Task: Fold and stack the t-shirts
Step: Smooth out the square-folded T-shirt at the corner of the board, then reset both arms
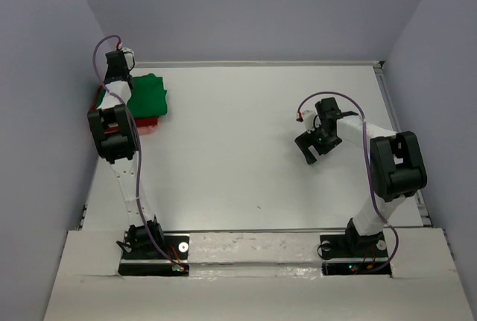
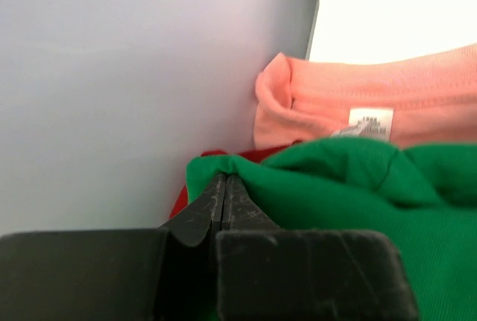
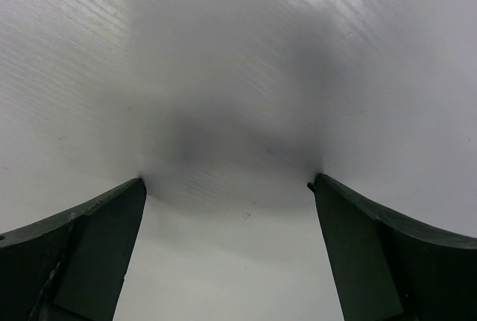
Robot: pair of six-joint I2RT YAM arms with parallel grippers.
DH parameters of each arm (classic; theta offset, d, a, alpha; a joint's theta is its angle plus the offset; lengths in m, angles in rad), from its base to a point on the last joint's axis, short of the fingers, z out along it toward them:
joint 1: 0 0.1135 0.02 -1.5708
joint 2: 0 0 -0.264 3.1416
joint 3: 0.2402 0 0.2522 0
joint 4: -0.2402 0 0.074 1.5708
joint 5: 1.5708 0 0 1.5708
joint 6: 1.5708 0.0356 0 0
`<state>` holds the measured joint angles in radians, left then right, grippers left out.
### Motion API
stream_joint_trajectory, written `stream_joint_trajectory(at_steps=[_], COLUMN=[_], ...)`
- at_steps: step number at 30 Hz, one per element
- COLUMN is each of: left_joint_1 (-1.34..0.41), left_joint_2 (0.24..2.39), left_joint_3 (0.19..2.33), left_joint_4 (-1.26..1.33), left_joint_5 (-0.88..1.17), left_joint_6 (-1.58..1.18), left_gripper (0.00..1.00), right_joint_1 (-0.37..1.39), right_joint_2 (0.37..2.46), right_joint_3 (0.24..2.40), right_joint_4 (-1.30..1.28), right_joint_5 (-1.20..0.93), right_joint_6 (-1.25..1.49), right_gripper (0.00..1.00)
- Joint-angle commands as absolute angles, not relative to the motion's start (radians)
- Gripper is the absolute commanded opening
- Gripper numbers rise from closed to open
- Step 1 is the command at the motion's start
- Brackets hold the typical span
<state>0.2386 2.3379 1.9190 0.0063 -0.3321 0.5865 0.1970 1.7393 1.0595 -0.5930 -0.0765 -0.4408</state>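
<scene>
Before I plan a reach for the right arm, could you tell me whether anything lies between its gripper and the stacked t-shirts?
Nothing visible does: only bare table separates the open right gripper from the green t-shirt lying on the red t-shirt. The left arm overhangs their near-left side.

Upper left of frame: t-shirts (image 1: 149,97) piled against wall (image 1: 45,75), left tool (image 1: 118,62) at their far edge. Centre-right: right tool (image 1: 310,150) over desk (image 1: 231,157).
</scene>
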Motion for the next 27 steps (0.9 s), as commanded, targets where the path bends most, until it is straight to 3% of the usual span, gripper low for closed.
stream_joint_trajectory(at_steps=[1,8,14,23,27], left_joint_1=[0.244,0.244,0.233,0.183,0.149], left_joint_2=[2.385,2.330,2.066,1.634,1.400], left_joint_3=[2.034,2.026,1.956,1.976,1.723], left_joint_4=[0.003,0.008,-0.047,-0.331,-0.312], left_joint_5=[-0.351,-0.408,-0.376,-0.100,0.065], left_joint_6=[0.586,0.607,0.562,0.436,0.391], left_gripper=[0.00,0.00,0.00,0.00,0.00], right_joint_1=[0.178,0.178,0.178,0.178,0.178], right_joint_2=[1.822,1.821,1.783,1.678,1.634], right_joint_3=[1.011,1.009,1.014,1.035,1.031], right_joint_4=[-0.581,-0.581,-0.581,-0.583,-0.554], right_joint_5=[-0.055,-0.055,-0.041,-0.054,-0.037], right_joint_6=[-0.443,-0.449,-0.449,-0.442,-0.417], right_gripper=[1.00,1.00,1.00,1.00,1.00])
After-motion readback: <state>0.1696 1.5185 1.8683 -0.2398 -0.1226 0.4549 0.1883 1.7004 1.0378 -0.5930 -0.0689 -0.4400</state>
